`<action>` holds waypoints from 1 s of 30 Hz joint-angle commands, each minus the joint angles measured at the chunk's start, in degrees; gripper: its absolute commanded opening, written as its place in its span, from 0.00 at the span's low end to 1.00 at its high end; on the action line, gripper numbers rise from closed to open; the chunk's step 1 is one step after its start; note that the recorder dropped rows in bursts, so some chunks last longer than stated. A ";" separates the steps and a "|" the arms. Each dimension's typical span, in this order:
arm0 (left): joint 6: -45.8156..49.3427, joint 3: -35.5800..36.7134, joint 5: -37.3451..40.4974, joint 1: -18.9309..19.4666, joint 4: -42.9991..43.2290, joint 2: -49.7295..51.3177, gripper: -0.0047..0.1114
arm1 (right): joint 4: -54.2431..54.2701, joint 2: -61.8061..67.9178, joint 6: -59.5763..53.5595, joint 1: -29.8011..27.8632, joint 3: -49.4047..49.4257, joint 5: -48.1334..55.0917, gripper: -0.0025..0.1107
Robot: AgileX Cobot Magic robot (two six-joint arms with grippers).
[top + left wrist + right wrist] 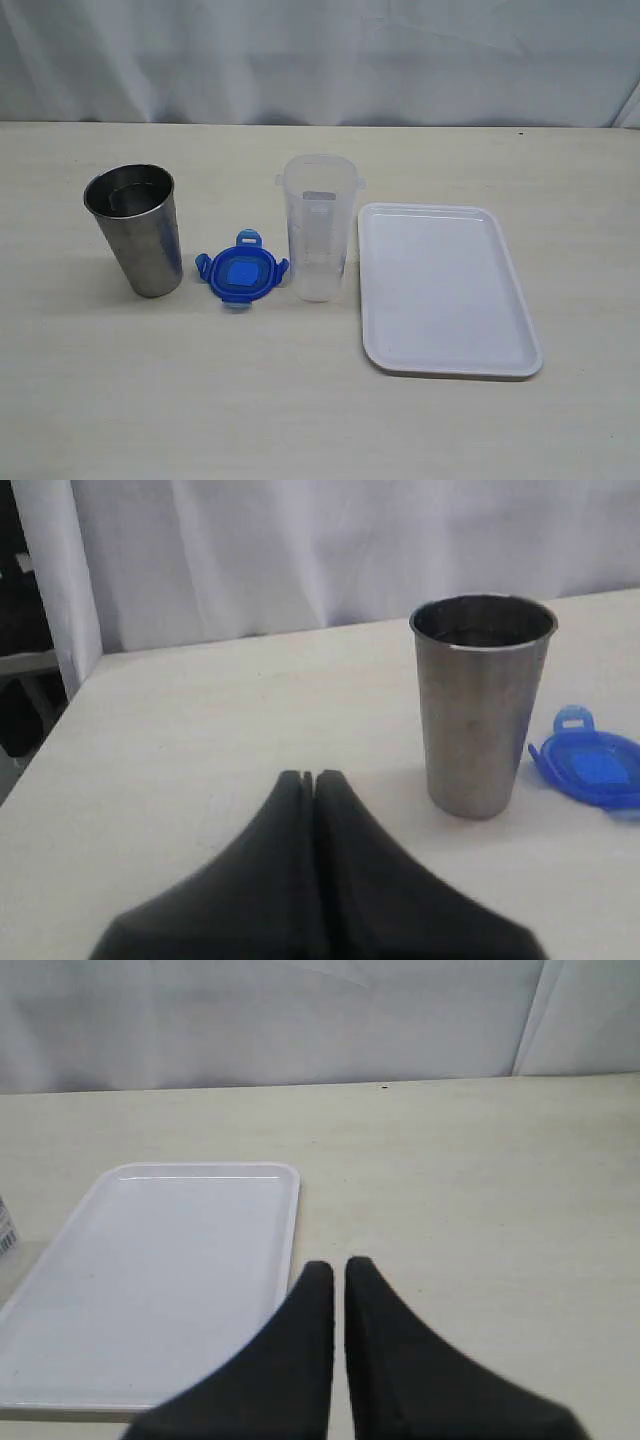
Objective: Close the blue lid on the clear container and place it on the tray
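The clear container (318, 235) stands upright and uncapped on the table (300, 410). The white tray (445, 290) lies just beside it. The blue lid (241, 272) lies flat on the container's other side (between it and the steel cup (135, 235)). The left gripper (312, 778) is clenched and empty. The right gripper (338, 1266) is all but clenched, holding nothing.

Our left gripper (307, 777) has its black fingers pressed together; our right gripper (335, 1265) leaves only a thin slit.
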 commanded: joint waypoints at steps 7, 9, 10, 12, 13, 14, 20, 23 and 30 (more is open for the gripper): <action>-0.03 0.14 -20.38 -0.55 -3.64 -0.17 0.04 | -0.17 -0.31 0.00 0.20 0.19 0.22 0.06; -0.53 0.14 -24.86 -0.55 -3.64 -0.17 0.04 | -0.17 -0.31 0.00 0.20 0.19 0.22 0.06; -1.51 0.14 -27.70 -0.55 -3.64 -0.17 0.04 | -0.17 -0.31 0.00 0.20 0.19 0.22 0.06; -9.60 0.14 -32.00 -0.55 -3.64 -0.17 0.04 | -0.17 -0.31 0.00 0.20 0.19 0.22 0.06; -14.42 0.14 -32.76 -0.55 -3.52 -0.17 0.04 | -0.17 -0.31 0.00 0.20 0.19 0.22 0.06; -17.67 0.14 -33.73 -0.55 -3.23 -0.17 0.04 | -0.17 -0.31 0.00 0.20 0.19 0.22 0.06; -23.00 0.14 -42.99 -0.55 7.12 -0.17 0.66 | -0.17 -0.31 0.00 0.20 0.19 0.22 0.06; -23.00 0.14 -48.67 -0.55 7.12 3.68 0.87 | -0.17 -0.31 0.00 0.20 0.19 0.22 0.06; -22.16 -0.19 -65.65 -0.55 14.26 37.37 0.86 | -0.17 -0.31 0.00 0.20 0.19 0.22 0.06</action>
